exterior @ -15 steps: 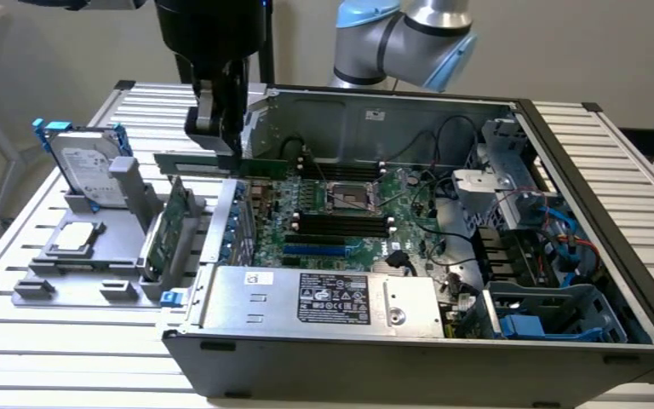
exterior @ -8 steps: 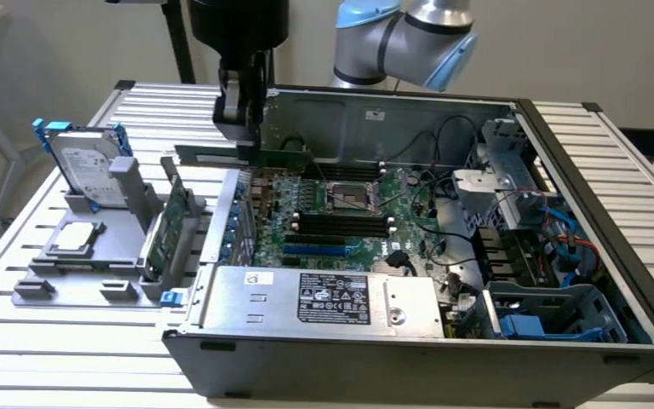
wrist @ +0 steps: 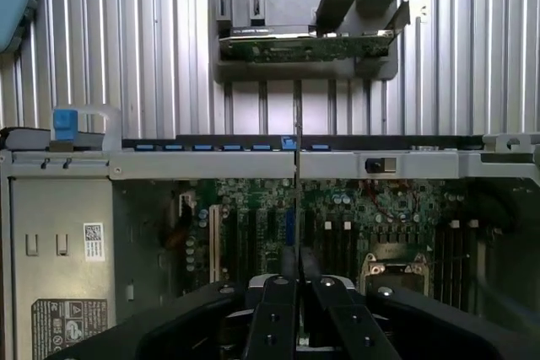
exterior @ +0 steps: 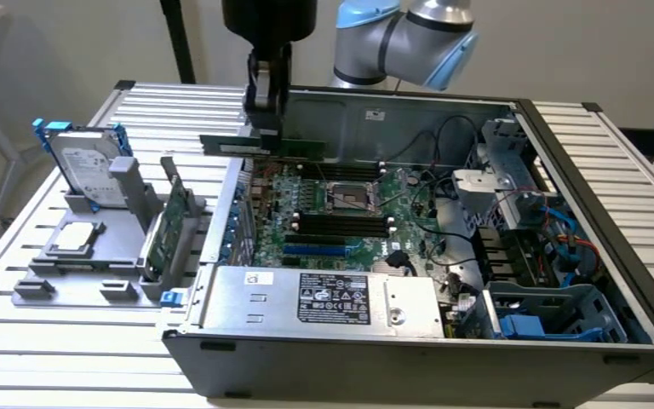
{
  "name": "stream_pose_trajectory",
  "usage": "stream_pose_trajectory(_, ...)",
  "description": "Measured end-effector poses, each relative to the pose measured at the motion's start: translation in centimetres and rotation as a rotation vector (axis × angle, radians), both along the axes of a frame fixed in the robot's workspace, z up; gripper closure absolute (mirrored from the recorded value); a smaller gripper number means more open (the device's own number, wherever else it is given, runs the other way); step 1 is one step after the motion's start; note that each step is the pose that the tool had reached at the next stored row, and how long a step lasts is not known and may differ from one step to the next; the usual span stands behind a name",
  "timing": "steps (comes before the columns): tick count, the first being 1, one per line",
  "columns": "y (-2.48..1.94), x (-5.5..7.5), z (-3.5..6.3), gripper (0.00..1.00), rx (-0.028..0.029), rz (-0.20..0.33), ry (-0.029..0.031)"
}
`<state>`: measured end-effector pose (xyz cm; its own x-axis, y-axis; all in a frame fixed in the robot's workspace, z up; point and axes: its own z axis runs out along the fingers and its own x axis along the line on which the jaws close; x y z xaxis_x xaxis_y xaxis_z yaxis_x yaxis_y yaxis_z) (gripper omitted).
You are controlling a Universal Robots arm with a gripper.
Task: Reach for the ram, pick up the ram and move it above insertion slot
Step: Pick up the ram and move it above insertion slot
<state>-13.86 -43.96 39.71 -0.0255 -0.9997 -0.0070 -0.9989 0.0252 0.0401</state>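
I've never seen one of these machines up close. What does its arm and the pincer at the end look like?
The arm is built of rounded silver-grey tubes with pale blue caps at the joints. A black cylinder hangs from it, ending in the pincer: narrow black fingers of flat links dotted with small round screws.

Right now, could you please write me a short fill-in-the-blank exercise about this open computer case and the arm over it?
1. The black gripper holds the long, thin green ram stick ____ the motherboard, not touching it.
2. The narrow memory slots beside the shorter blue slot are ____ in colour.
3. The silver hard drive with blue rails stands upright ____ the grey computer case.

Missing words: above; black; outside
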Motion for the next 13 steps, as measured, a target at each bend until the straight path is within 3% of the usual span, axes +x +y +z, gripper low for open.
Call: stream_pose_trajectory(13,1.83,5.4,-0.83,0.87,0.0000,0.000,0.0000)
